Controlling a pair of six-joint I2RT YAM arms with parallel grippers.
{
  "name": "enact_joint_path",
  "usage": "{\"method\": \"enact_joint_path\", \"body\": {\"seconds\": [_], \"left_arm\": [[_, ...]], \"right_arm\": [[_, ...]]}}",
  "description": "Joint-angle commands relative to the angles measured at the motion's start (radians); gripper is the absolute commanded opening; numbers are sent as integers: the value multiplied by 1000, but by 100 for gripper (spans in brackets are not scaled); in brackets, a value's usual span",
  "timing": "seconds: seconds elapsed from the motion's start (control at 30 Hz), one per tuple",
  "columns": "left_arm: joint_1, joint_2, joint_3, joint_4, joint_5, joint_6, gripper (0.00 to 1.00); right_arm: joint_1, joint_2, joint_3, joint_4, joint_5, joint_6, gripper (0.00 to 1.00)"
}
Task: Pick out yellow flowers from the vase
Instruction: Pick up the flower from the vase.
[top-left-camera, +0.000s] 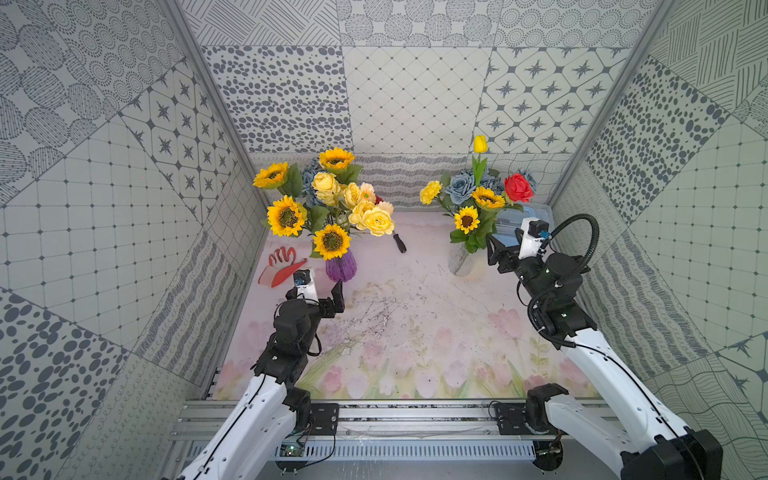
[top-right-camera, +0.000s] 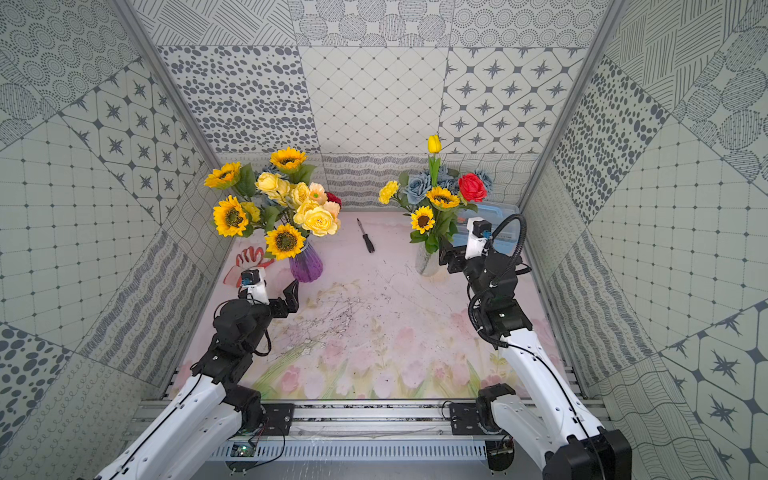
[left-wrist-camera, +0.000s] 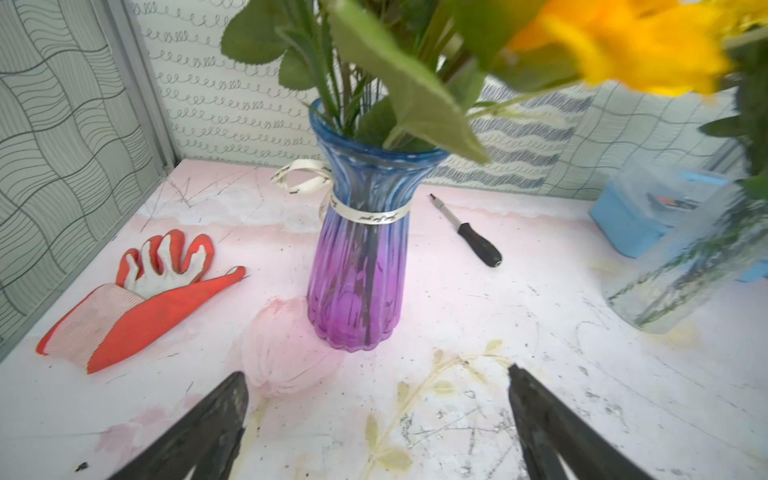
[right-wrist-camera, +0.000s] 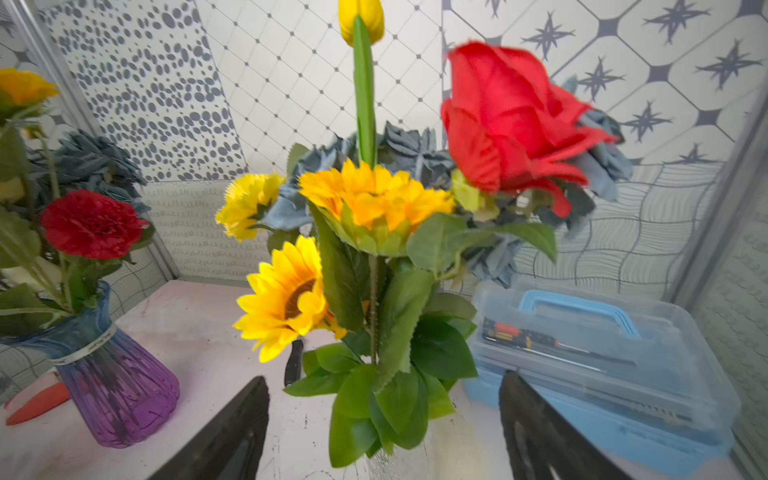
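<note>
A clear glass vase (top-left-camera: 459, 262) (top-right-camera: 426, 262) holds a yellow tulip (top-left-camera: 480, 143) (right-wrist-camera: 361, 16), a yellow carnation (top-left-camera: 430, 192) (right-wrist-camera: 247, 203) and two sunflowers (top-left-camera: 487, 197) (right-wrist-camera: 286, 299). My right gripper (top-left-camera: 500, 243) (right-wrist-camera: 384, 378) is open short of that vase, with nothing held. A purple vase (top-left-camera: 340, 266) (left-wrist-camera: 357, 282) at the left carries sunflowers (top-left-camera: 286, 216) and pale yellow roses (top-left-camera: 376, 220). My left gripper (top-left-camera: 320, 291) (left-wrist-camera: 376, 372) stands open and empty just in front of it.
A red rose (top-left-camera: 518, 188) and grey-blue roses (top-left-camera: 459, 187) share the clear vase. A blue-and-clear toolbox (top-left-camera: 536, 216) sits behind the right gripper. A screwdriver (top-left-camera: 400, 243) lies between the vases, and a red-and-white glove (top-left-camera: 282, 266) lies left of the purple vase.
</note>
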Motion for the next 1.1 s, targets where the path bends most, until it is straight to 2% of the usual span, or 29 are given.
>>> {"method": "enact_joint_path", "body": {"seconds": [0.0, 0.13, 0.3, 0.43, 0.57, 0.7, 0.8, 0.83, 0.93, 1.07], "left_arm": [[-65, -56, 21, -142, 21, -75, 98], [-128, 3, 47, -117, 56, -96, 98], [-226, 86, 82, -73, 19, -68, 94], [-241, 141, 98, -36, 32, -70, 94], [-244, 174, 116, -9, 67, -79, 91], [-246, 198, 150, -28, 105, -59, 90], [-250, 206, 159, -41, 106, -47, 92], [-251, 206, 159, -39, 107, -44, 93], [-252, 217, 155, -33, 102, -38, 95], [-252, 234, 158, -28, 103, -36, 95]], "right_arm": [[23, 50, 69, -46, -100, 86, 85], [38, 85, 148, -103, -153, 178, 80], [37, 136, 274, -264, -161, 212, 70], [37, 142, 279, -271, -153, 206, 68], [31, 191, 311, -311, -176, 225, 61], [29, 221, 304, -279, -220, 245, 61], [40, 201, 245, -204, -250, 197, 69], [61, 186, 217, -175, -238, 149, 71], [172, 162, 178, -174, -56, -41, 77], [228, 199, 177, -170, 148, -123, 79]]}}
